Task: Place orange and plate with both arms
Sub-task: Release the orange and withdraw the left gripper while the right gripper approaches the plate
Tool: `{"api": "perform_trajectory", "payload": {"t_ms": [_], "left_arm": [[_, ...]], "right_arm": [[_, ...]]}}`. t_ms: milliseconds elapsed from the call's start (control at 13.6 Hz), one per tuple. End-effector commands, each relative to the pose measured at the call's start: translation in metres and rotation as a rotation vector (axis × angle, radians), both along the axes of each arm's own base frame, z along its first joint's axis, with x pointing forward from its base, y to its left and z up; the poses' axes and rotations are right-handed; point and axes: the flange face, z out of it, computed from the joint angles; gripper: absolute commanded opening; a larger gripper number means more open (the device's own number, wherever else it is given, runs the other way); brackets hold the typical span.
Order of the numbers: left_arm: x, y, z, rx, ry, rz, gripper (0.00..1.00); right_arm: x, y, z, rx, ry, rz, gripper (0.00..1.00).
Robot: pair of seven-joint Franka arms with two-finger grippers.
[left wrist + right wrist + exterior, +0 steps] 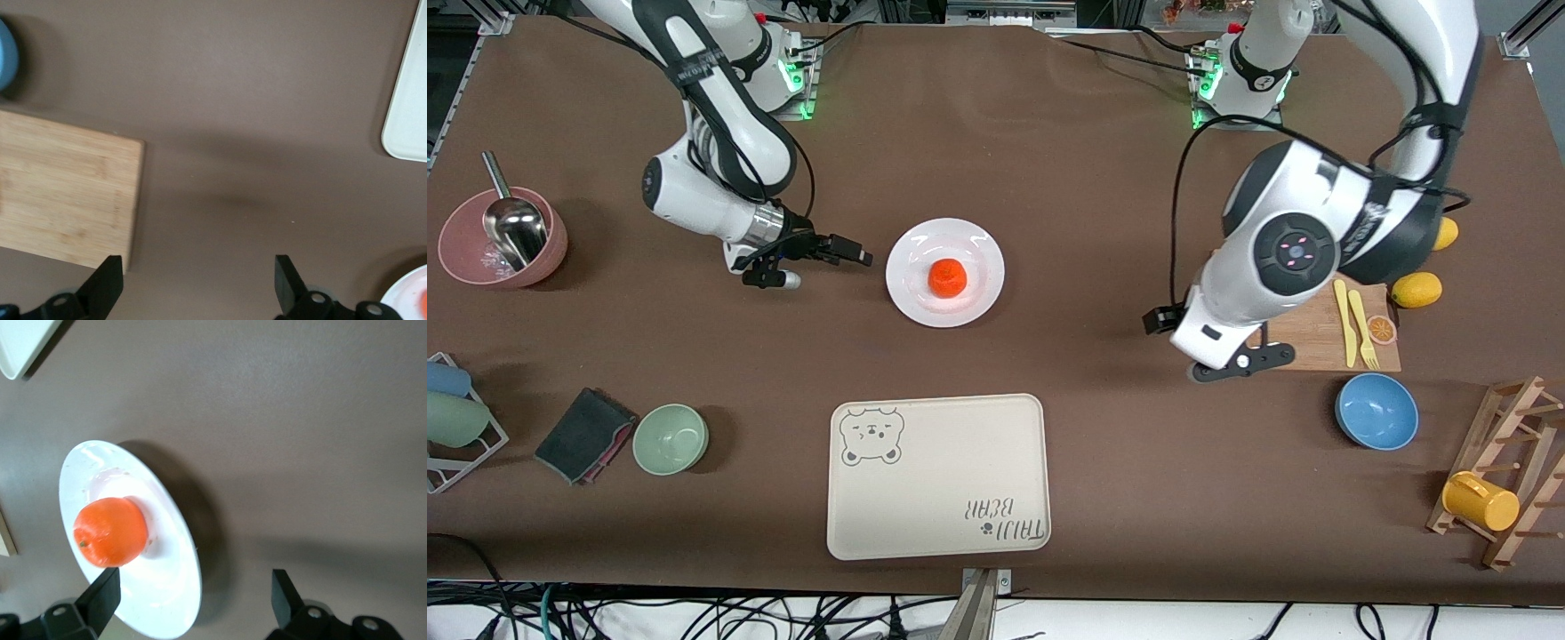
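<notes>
A: Brown counter (1085, 178), pink bowl (503, 238) with a scoop toward the right arm's end. The right gripper (854, 252) hangs beside the plate (945, 272), fingers spread, holding nothing.

B: The orange (947, 277) sits on that plate, mid-counter. The left gripper (197, 283) hovers spread beside the cutting board (1325, 333).

Plate (978, 252) glossy white; orange (947, 277) smooth, shiny; table (1049, 160) matt brown; cutting board (63, 190) wood.
</notes>
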Motion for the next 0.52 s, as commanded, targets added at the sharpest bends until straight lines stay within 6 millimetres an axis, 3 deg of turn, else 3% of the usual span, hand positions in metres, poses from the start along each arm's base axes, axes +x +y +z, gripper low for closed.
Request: {"api": "perform_trajectory", "payload": {"t_ms": [0, 148, 443], "left_arm": [[-0.006, 0.045, 0.036, 0.001, -0.002, -0.147, 1.0], [-0.008, 0.071, 0.058, -0.012, -0.002, -0.194, 1.0], [-0.032, 0.102, 0.109, -0.064, 0.028, -0.219, 1.0]], "right_arm": [[0.004, 0.011, -0.019, 0.047, -0.01, -0.025, 1.0], [0.007, 0.014, -0.03, 0.069, 0.007, -0.042, 1.0], [0.011, 0.028, -0.039, 0.084, 0.012, -0.022, 0.99]]}}
